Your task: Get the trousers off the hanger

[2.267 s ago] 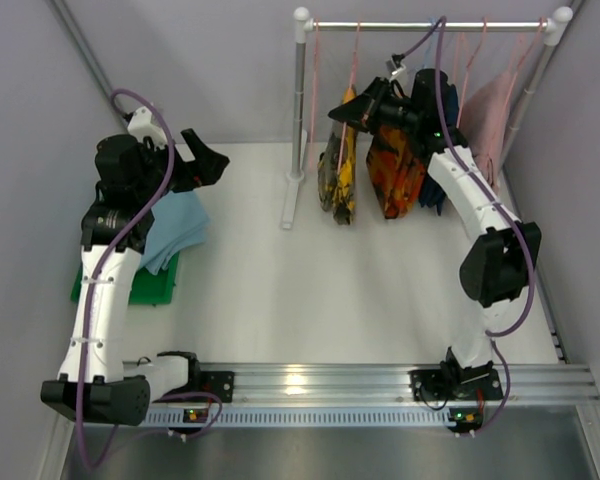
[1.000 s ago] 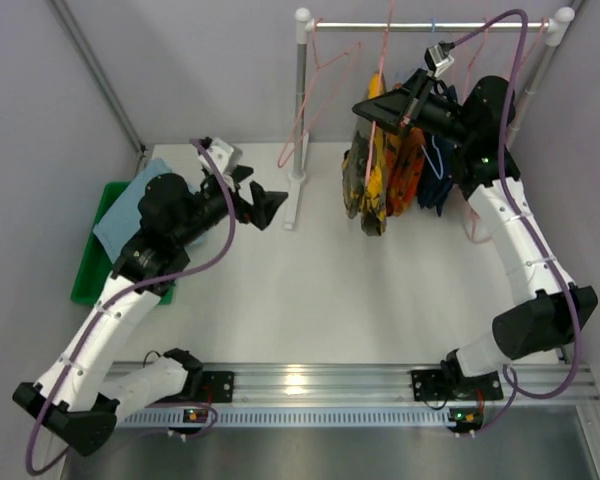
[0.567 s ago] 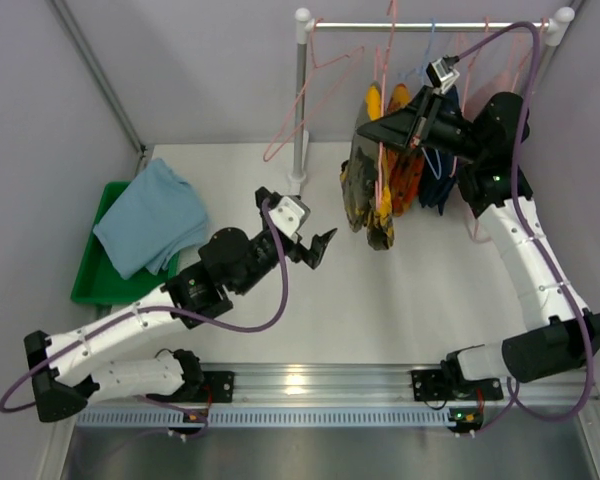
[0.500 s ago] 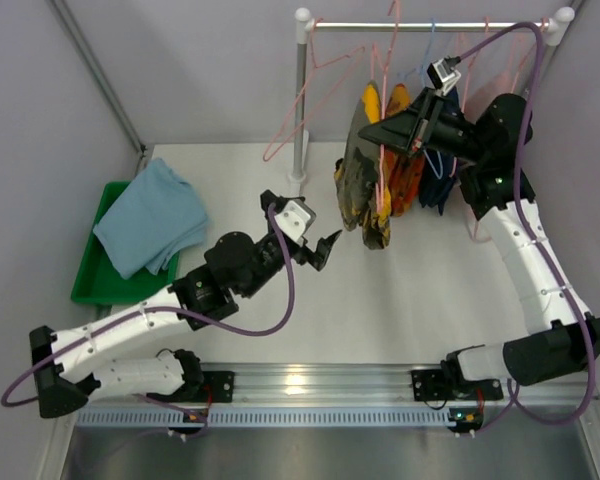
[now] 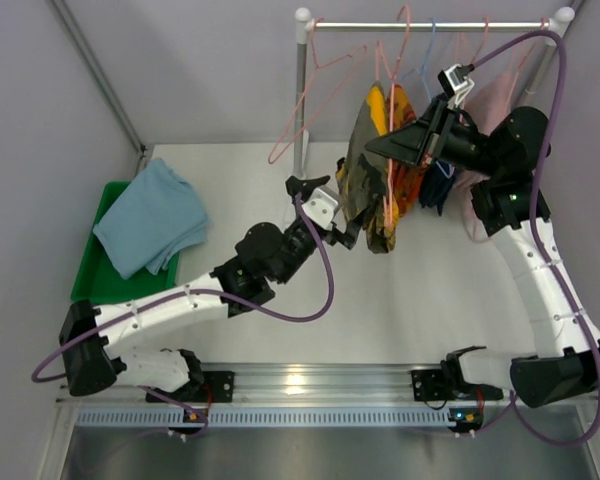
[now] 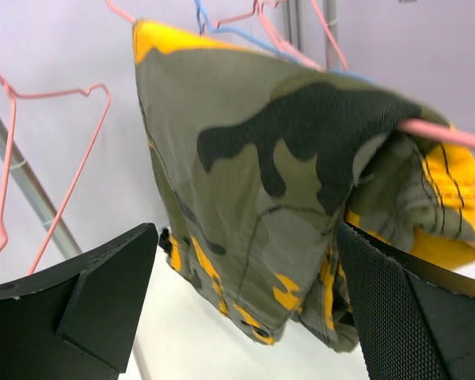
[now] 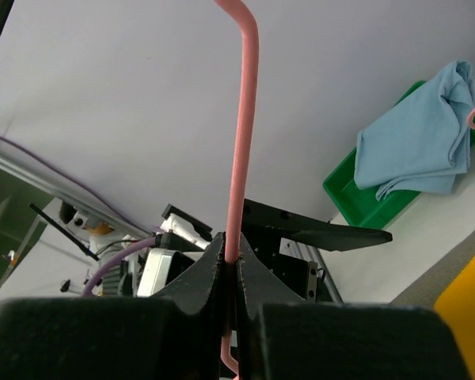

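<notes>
- A green bin is seen at the far left of the table. The light blue trousers are lying crumpled on it, off any hanger and overhanging the bin's far edge. Both also show in the right wrist view: trousers, bin.
- The left arm is stretched diagonally across the table toward the rack. The left gripper is held just beside the hanging cloth, fingers spread wide and nothing clamped.
- In the left wrist view, the left gripper is lined up so the cloth is framed between its two fingers. Contact with the right-hand finger cannot be confirmed.
- The rack post stands behind the left gripper, and the rail runs right from its top. An empty pink hanger is hung near the post, tilted out to the left.
- The yellow black-blotched trousers are folded over the bar of a pink hanger and hang clear of the table. Close view.
- The right gripper is raised next to the trousers' top. Its fingers are pinched tight on the wire of that pink hanger, as seen at the right gripper in its own wrist view.
- An orange-red pair and a navy pair are hung further right, partly hidden by the right arm.
</notes>
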Action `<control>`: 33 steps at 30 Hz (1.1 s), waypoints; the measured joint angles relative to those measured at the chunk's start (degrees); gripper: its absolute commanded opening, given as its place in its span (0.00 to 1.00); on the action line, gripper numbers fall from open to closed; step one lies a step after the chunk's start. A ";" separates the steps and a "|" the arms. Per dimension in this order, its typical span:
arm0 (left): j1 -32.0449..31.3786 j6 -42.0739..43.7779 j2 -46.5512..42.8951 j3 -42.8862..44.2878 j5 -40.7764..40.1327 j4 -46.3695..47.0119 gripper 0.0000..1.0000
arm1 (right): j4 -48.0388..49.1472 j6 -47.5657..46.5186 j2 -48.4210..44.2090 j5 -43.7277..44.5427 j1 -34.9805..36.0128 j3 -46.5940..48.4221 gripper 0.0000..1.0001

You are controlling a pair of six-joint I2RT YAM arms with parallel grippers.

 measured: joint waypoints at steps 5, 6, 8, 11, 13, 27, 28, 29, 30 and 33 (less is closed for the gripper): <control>-0.02 0.11 2.91 3.08 1.25 3.34 0.99 | -0.35 0.00 -0.92 0.07 0.00 -0.83 0.00; -0.02 -0.07 3.65 4.02 1.33 3.50 0.99 | -0.22 0.09 -1.16 0.20 -0.02 -1.22 0.00; -0.02 -0.66 4.96 5.84 1.53 3.48 0.99 | 0.07 0.17 -1.55 0.42 0.00 -1.99 0.00; -0.13 -1.64 5.53 6.93 1.90 3.10 0.99 | 0.55 0.24 -2.12 0.98 -0.02 -3.10 0.00; -0.26 -2.08 5.53 6.99 2.08 3.10 0.99 | 0.61 0.48 -2.25 1.20 -0.02 -3.32 0.00; -2.19 -6.36 5.40 7.80 -0.35 -2.14 0.99 | 0.55 1.29 -2.45 2.08 -0.02 -3.37 0.00; -2.38 -6.36 5.40 7.80 -0.57 -2.51 0.99 | 0.55 1.29 -2.45 2.23 -0.02 -3.37 0.00; -2.54 -6.36 5.40 7.80 -0.70 -2.82 0.99 | 0.55 1.29 -2.45 2.27 -0.02 -3.37 0.00; -2.64 -6.38 5.40 7.80 -0.76 -3.02 0.99 | 0.55 1.29 -2.45 2.29 -0.02 -3.37 0.00; -2.86 -6.40 5.40 7.80 -0.85 -4.07 0.99 | 0.52 1.29 -2.45 2.38 -0.02 -3.37 0.00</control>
